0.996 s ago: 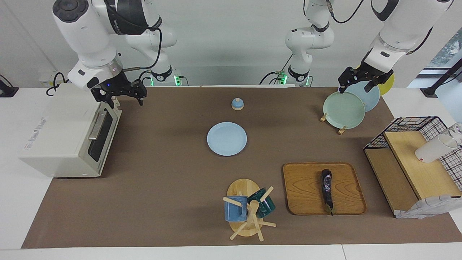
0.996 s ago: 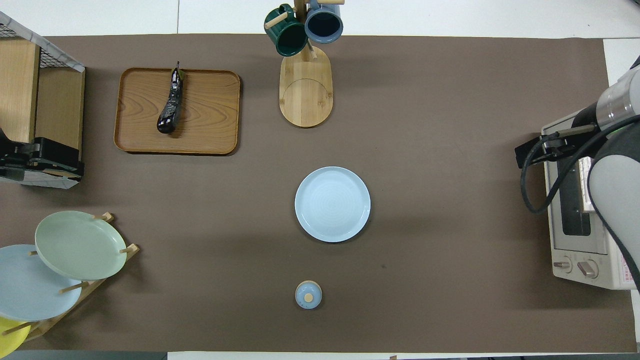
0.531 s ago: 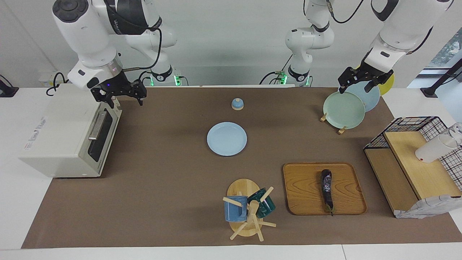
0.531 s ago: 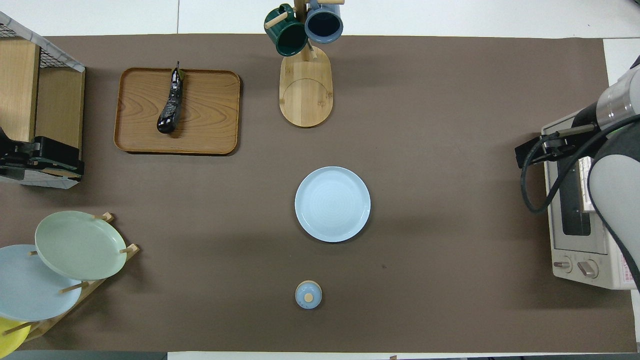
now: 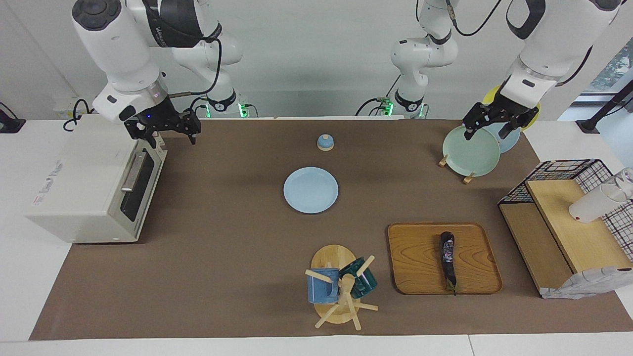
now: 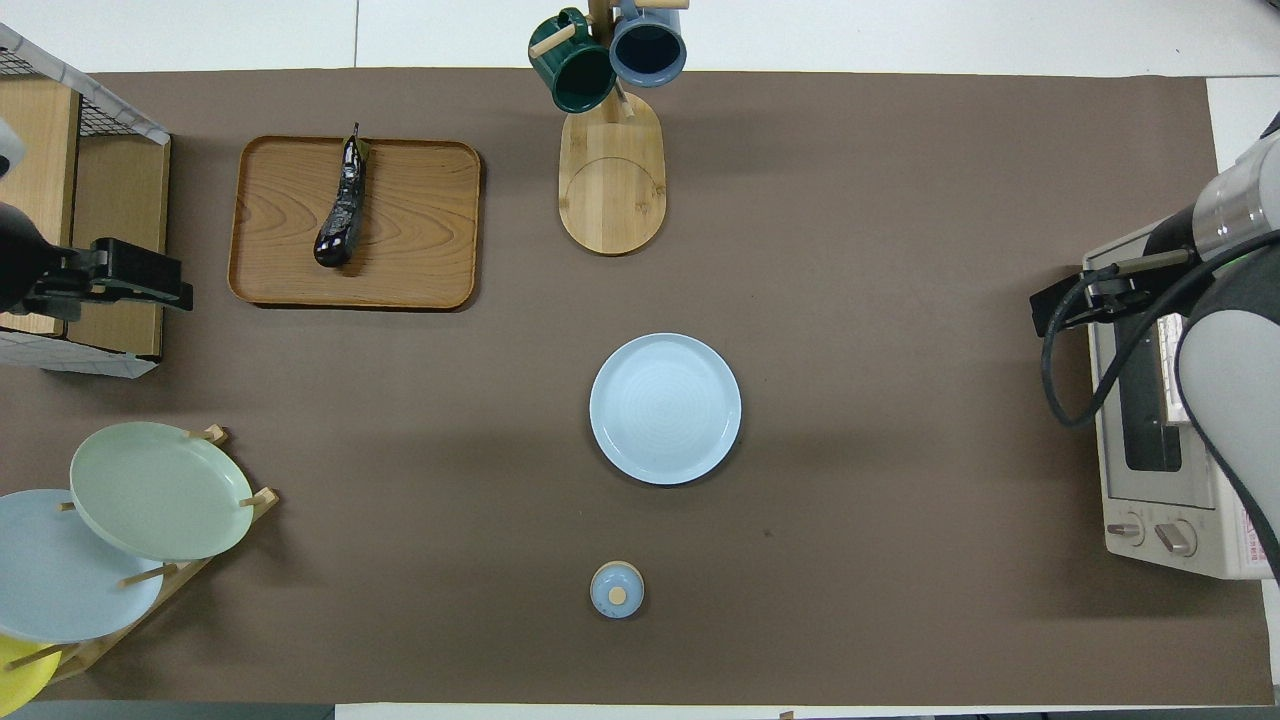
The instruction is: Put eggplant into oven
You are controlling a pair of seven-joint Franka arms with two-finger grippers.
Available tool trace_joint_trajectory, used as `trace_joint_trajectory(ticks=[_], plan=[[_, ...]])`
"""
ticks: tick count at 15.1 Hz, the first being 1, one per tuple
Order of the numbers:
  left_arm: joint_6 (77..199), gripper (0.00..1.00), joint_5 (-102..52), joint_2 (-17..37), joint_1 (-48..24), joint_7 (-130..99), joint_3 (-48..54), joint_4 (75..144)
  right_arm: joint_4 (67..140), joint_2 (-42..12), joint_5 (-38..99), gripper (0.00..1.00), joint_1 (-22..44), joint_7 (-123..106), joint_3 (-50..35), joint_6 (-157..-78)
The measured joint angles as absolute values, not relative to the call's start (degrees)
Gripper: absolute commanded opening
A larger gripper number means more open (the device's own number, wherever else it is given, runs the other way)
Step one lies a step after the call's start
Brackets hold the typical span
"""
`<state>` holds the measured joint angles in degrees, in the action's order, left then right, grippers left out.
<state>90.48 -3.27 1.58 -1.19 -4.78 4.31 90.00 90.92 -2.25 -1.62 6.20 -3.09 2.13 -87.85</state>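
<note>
The eggplant (image 5: pixel 447 259) (image 6: pixel 343 205), slim and glossy dark purple, lies crosswise on a wooden tray (image 5: pixel 415 262) (image 6: pixel 420 240) toward the left arm's end of the table. The off-white oven (image 5: pixel 84 183) (image 6: pixel 1160 500) stands at the right arm's end, its glass door shut. My right gripper (image 5: pixel 168 136) hovers open and empty just above the oven's top front corner, close to the door handle (image 5: pixel 131 173). My left gripper (image 5: pixel 487 128) (image 6: pixel 135 285) hangs open and empty in the air near the plate rack, well apart from the eggplant.
A light blue plate (image 5: pixel 310 190) lies mid-table, with a small blue lid (image 5: pixel 325 142) nearer the robots. A mug tree (image 5: pixel 341 287) with two mugs stands beside the tray. A plate rack (image 5: pixel 470 151) and a wire-and-wood rack (image 5: pixel 568 222) occupy the left arm's end.
My left gripper has shifted a little near the plate rack, out toward the tray. The right arm, the eggplant and the oven have not moved.
</note>
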Motion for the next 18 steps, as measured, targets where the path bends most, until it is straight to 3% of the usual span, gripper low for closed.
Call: trace_joint_trajectory(ticks=[8, 12, 14, 15, 18], plan=[[106.5, 1.0, -2.2, 26.3, -2.6, -3.6, 4.6, 83.5, 90.9, -2.2, -1.6, 1.0, 6.3, -3.1, 2.1, -87.8], [112.2, 1.0, 0.4, 34.9, -4.4, -0.1, 4.6, 79.9, 91.3, -2.1, -1.6, 0.97, 6.6, -3.1, 1.9, -88.1], [113.4, 1.0, 1.3, 36.1, -4.3, 3.4, 4.6, 79.9, 94.0, -1.4, -1.6, 0.21, 6.6, -3.1, 1.9, -92.3], [114.0, 1.0, 1.5, 36.1, -4.3, 4.2, 4.6, 80.3, 96.7, -0.7, -1.6, 0.0, 6.6, -3.2, 1.9, -95.9], [116.9, 1.0, 1.6, 36.1, -4.5, 5.0, 4.6, 82.5, 105.2, 1.9, -1.8, 0.0, 4.9, -4.3, 2.1, -103.4]])
